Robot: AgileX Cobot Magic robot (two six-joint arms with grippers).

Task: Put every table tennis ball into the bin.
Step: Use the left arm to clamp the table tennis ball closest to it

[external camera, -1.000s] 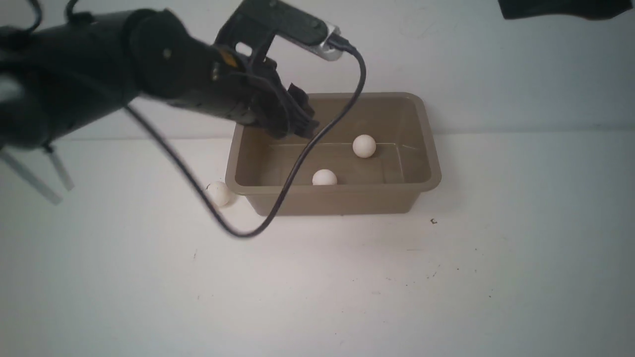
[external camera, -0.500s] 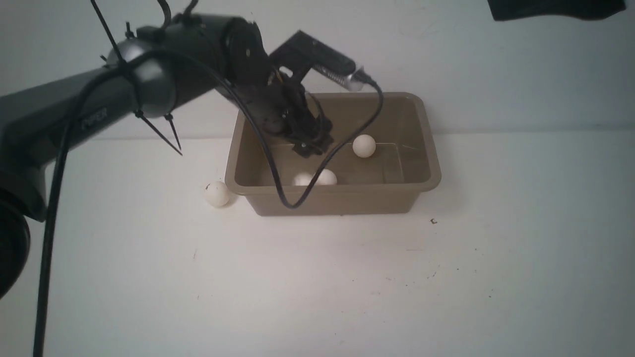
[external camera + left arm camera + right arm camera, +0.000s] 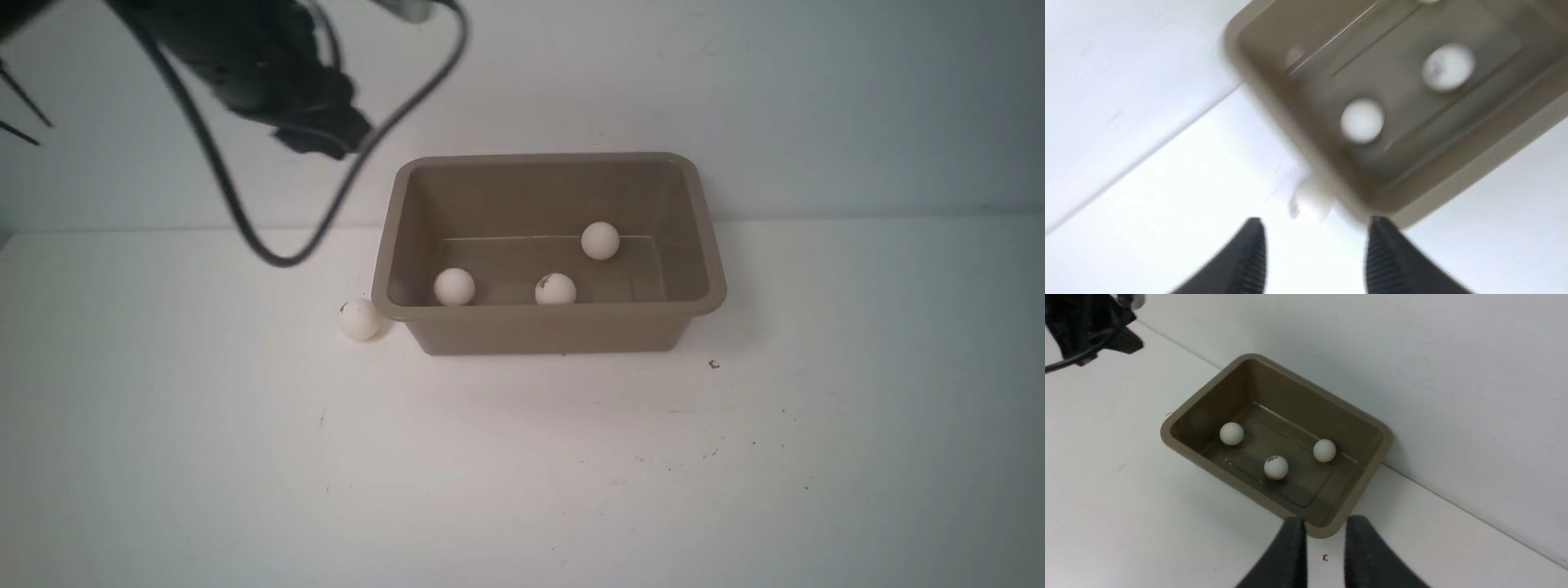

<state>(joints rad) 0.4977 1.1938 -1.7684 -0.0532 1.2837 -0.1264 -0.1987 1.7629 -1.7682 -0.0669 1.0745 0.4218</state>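
The tan-brown bin stands at the back of the white table. Three white table tennis balls lie in it: one at its left, one with dark marks in the middle, one further back. A fourth ball rests on the table against the bin's front left corner. My left gripper hangs high, left of the bin, open and empty; its view shows the fourth ball beyond its tips. My right gripper is open and empty, high above the bin's corner.
A white wall rises right behind the bin. The left arm's black cable loops down above the table left of the bin. A small dark speck lies on the table at the bin's front right.
My left gripper let a ball go into the bin, then rose and drew back left out of it. The new ball rolled to the bin's left; the marked ball shifted a little right.
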